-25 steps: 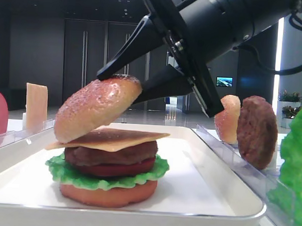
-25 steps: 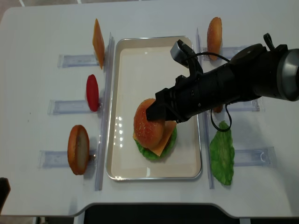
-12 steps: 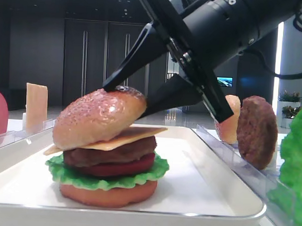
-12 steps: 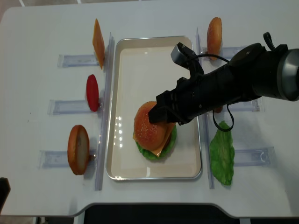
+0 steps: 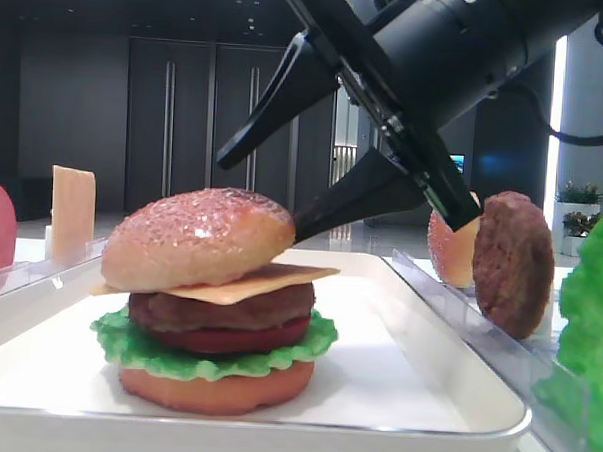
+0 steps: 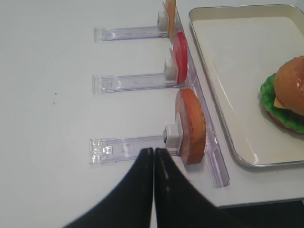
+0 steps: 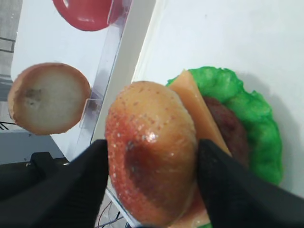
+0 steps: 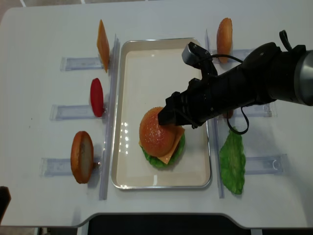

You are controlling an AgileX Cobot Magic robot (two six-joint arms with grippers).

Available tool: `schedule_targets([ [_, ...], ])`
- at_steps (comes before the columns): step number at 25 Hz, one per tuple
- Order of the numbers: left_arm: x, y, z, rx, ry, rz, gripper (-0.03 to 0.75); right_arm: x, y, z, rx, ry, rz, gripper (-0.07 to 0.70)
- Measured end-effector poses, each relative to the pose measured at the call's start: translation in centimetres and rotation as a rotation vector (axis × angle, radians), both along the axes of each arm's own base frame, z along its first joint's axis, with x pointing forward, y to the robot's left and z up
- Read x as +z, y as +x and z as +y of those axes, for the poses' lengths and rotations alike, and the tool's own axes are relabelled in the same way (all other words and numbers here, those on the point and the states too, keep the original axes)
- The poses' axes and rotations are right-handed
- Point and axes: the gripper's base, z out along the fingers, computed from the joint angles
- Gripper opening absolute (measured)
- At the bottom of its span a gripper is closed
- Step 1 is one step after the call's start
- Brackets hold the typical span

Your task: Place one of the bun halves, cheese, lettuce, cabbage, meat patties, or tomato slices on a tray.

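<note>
The bun top (image 5: 196,239) is seated on the burger stack, slightly tilted, resting on the cheese (image 5: 254,283), with the meat patty (image 5: 223,308), a tomato slice (image 5: 227,338), lettuce (image 5: 136,344) and a flat bottom bun (image 5: 214,387) beneath it, all toward the 6 o'clock end of the tray (image 8: 132,54) in the overhead view. The right gripper (image 7: 152,164) is seen with its fingers (image 7: 85,180) spread to either side of the dome, and in the side view only the upper one stands clear of the crust; the bun is judged released. The placing step appears all but done, and a straight lift away is called for next, so that the top is not nudged off. The left gripper (image 6: 154,156) is held with its jaws pressed together, empty, at about 8 o'clock from the tray. In the clear racks beside the tray, a cheese slice (image 8: 102,39), a red tomato disc (image 8: 97,97) and a bun half (image 8: 81,156) are held upright at 9 o'clock; at 3 o'clock another bun (image 8: 224,33) and a lettuce leaf (image 8: 232,161) are held.
</note>
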Motion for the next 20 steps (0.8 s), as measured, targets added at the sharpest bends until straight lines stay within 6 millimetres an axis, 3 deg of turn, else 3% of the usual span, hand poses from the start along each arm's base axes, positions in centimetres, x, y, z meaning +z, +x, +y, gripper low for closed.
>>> schedule_targets([
  [11, 0.0, 0.0, 0.0, 0.0, 0.0, 0.0, -0.007, 0.6, 0.2, -1.2, -0.044, -0.071, 0.001, 0.435],
  [20, 0.0, 0.0, 0.0, 0.0, 0.0, 0.0, -0.007, 4.3, 0.6, -2.0, -0.088, -0.189, -0.03, 0.437],
])
